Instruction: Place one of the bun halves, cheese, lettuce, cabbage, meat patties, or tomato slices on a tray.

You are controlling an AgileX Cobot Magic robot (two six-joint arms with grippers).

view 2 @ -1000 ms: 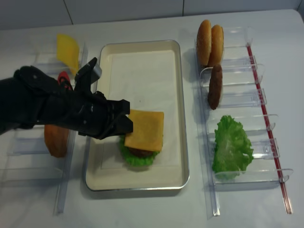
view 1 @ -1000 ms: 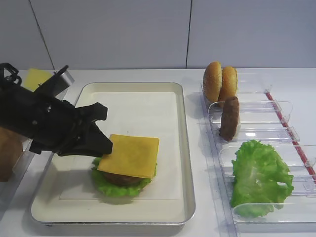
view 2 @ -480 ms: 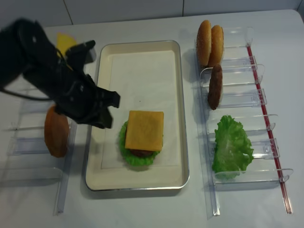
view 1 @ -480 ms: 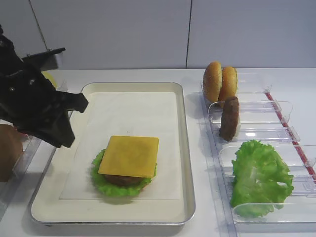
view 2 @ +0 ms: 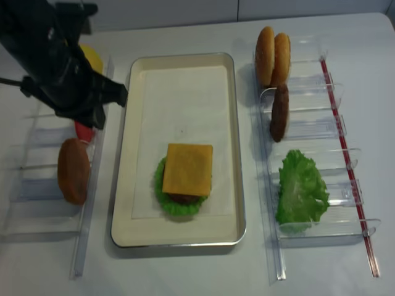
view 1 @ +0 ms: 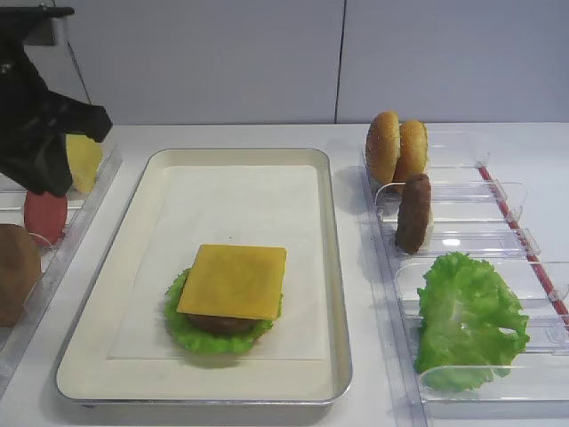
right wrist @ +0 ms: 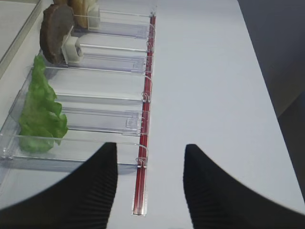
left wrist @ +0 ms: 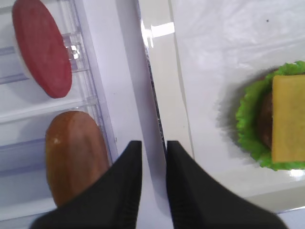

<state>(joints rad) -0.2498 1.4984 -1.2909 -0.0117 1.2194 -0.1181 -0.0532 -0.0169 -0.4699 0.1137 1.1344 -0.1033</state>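
Jaws of your left gripper [left wrist: 151, 145] stand slightly parted with nothing between them. They hang over the strip of table [left wrist: 127, 71] between the left holders and the tray's left rim. Your right gripper [right wrist: 148, 152] has its fingers about half open and empty, above bare table just beside the red strip [right wrist: 143, 143] that edges the right-hand holders.

The cheese [view 1: 233, 281] lies flat on the tray [view 1: 333, 267]. It sits on top of a meat patty [view 1: 218, 322], which rests on a lettuce leaf [view 1: 191, 336]. The stack sits in the near half of the tray, on the paper liner [view 1: 240, 205], clear of every rim. Green frill shows past the cheese on its left and near sides. The far half of the liner is bare.

To your left, the tomato slice [left wrist: 42, 47] and a brown bun half [left wrist: 76, 157] stand on edge in the clear left holders [left wrist: 90, 95], close to the gripper's left finger. A paler yellow slice [view 1: 84, 160] stands further back, partly hidden by the arm.

To your right, two bun halves [view 1: 396, 147] stand upright and touch each other. Nearer you, a second patty [view 1: 413, 212] stands on edge. Nearer again, the loose lettuce [view 1: 467, 316] fills its slot. The right holders [view 1: 498, 200] run just beside the tray's right rim.
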